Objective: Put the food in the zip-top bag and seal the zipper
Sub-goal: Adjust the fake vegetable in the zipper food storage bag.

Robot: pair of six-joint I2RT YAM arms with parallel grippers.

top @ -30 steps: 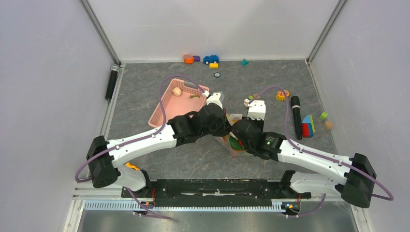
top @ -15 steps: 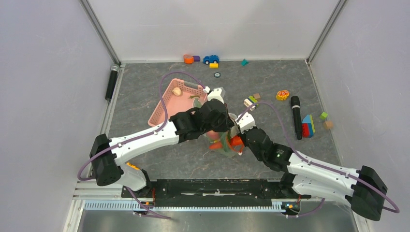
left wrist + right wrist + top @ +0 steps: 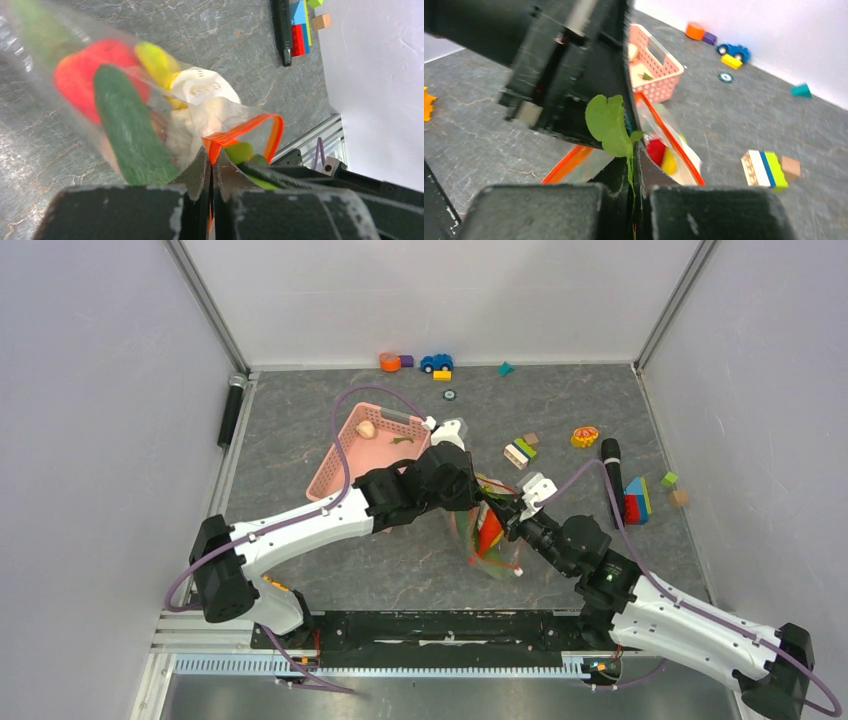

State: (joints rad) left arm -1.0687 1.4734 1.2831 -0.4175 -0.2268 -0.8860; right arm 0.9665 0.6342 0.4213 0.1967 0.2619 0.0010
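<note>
Near the middle of the table (image 3: 300,420), a little toward the near edge, the clear bag (image 3: 490,540) hangs between the two arms with its mouth up. The left gripper (image 3: 211,162) has its fingers pressed together on the orange-red zipper strip (image 3: 245,131) at one end of the mouth, which loops open beyond the pinch. Through the plastic the left wrist view shows a red tomato (image 3: 87,72), a green cucumber (image 3: 127,130), a yellow banana (image 3: 155,60) and the bag's white label (image 3: 202,90), all somewhat blurred.

The right gripper (image 3: 633,160) is clamped on a green leaf (image 3: 610,124) with a thin stem. That leaf sits just over the open mouth, with the strip curving around below it and red and yellow pieces visible inside.

A pink basket (image 3: 365,450) stands toward the far left of the table, just behind the left arm. Toy blocks (image 3: 520,450) lie right of centre, a blue car (image 3: 436,362) sits at the far edge, and a black microphone (image 3: 611,480) lies toward the right edge.
</note>
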